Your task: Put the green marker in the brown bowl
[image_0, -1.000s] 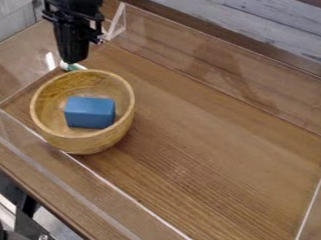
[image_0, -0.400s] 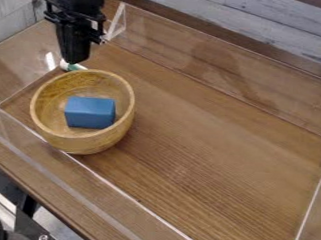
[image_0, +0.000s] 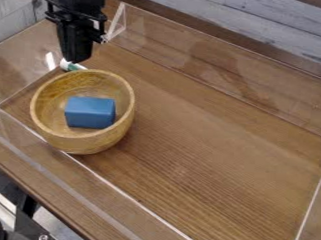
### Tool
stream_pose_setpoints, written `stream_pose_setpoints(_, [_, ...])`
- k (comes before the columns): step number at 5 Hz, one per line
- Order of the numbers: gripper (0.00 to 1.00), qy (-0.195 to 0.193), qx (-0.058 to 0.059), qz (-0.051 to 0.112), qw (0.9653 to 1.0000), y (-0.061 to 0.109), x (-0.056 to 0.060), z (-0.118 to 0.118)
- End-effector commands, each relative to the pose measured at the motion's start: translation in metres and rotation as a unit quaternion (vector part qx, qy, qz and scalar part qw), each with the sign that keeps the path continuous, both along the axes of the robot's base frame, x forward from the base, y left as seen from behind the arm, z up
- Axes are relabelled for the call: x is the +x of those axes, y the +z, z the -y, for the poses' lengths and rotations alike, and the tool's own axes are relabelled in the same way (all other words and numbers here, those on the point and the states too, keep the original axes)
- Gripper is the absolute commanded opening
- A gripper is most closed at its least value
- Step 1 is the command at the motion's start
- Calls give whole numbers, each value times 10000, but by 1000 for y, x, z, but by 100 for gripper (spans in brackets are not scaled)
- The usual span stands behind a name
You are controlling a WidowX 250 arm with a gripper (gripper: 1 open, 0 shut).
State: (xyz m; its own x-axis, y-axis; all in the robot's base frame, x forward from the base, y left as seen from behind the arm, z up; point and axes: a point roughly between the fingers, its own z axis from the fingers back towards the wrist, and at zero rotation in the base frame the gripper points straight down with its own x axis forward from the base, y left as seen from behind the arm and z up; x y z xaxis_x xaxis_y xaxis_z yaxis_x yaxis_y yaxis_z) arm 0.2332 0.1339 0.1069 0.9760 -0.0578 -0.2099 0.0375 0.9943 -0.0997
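Presently the black gripper [image_0: 75,60] is hanging over the round light-brown wooden bowl's [image_0: 49,128] far rim, its jaws above the green-tipped white marker [image_0: 75,65] (blue rectangular block [image_0: 90,111] lying inside).

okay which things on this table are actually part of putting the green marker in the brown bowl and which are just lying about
Part of the job:
- green marker, only its tip showing below the end effector
- brown bowl
- end effector, above the bowl's far rim

Just lying about:
- blue block, inside the bowl
- clear walls around the wooden table
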Motion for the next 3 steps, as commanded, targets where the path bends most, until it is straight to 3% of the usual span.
stream_pose_setpoints(1, [0,49,161,261,9995,13,7,-8])
stream_pose_setpoints(2, [0,37,159,277,9995,14,9,-9])
stream_pose_setpoints(3, [100,41,175,235,9996,10,9,-11])
